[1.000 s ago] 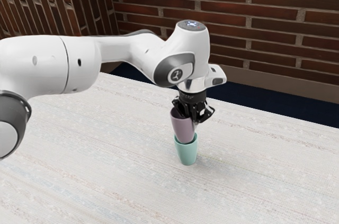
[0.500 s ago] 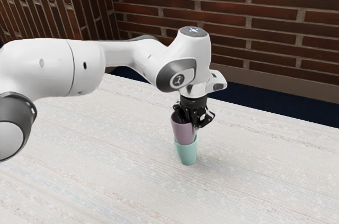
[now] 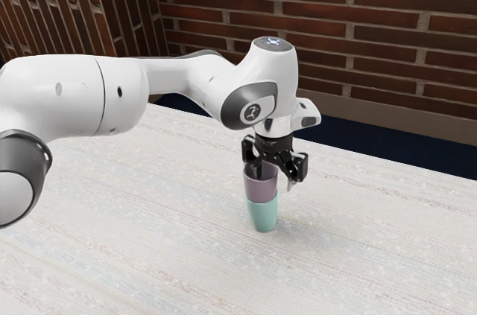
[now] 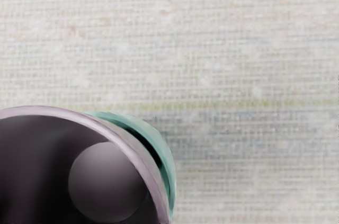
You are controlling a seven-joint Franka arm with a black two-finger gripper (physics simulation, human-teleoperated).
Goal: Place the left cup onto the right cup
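On the pale, woven-textured counter (image 3: 141, 248), well in from its far edge, stands the teal plastic cup (image 3: 262, 216) upright, and the mauve plastic cup (image 3: 260, 186) sits upright inside it, with its lower part sunk into the teal one. In the wrist view the teal rim shows as a thin crescent just outside the mauve rim, so the two seem well centred. I judge the placing itself as done; what is left is only to lift the hand away without knocking the stack. Astride the mauve rim, one finger inside the cup and one outside, hangs the black two-finger pincer (image 3: 273, 168), spread wide and holding nothing; whether one finger brushes the rim, I cannot tell. Behind it are the white arm (image 3: 149, 91) and the brick wall (image 3: 373, 24).
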